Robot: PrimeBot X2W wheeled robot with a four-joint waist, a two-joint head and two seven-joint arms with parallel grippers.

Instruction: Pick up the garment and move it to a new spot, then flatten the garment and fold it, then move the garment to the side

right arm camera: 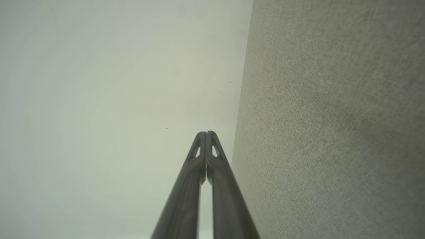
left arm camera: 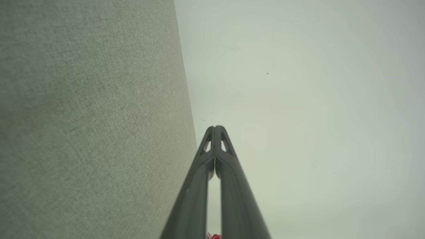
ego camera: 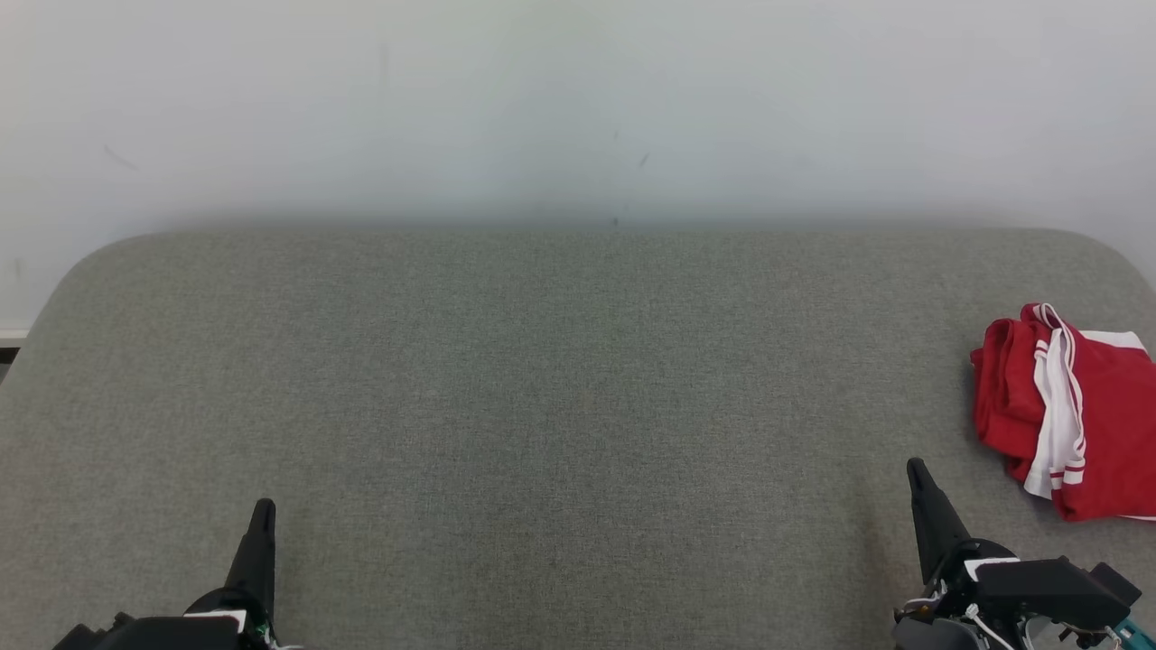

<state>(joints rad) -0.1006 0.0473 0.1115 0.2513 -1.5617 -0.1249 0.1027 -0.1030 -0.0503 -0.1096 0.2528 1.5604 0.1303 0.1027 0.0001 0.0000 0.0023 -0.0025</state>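
A red garment with white stripes [ego camera: 1075, 411] lies folded in a compact bundle at the far right of the grey fabric surface [ego camera: 578, 388], partly cut by the frame edge. My right gripper [ego camera: 918, 469] sits at the lower right, to the left of and slightly nearer than the bundle, apart from it. In the right wrist view its fingertips [right arm camera: 206, 133] meet, shut with nothing between them. My left gripper [ego camera: 264, 507] rests at the lower left, far from the garment. In the left wrist view its fingertips [left arm camera: 215, 127] also touch, shut and empty.
A pale wall [ego camera: 578, 108] rises behind the surface's rounded far edge. The wide middle of the grey fabric surface lies bare between the two grippers. A strip of white baseboard and floor [ego camera: 11, 338] shows at the far left.
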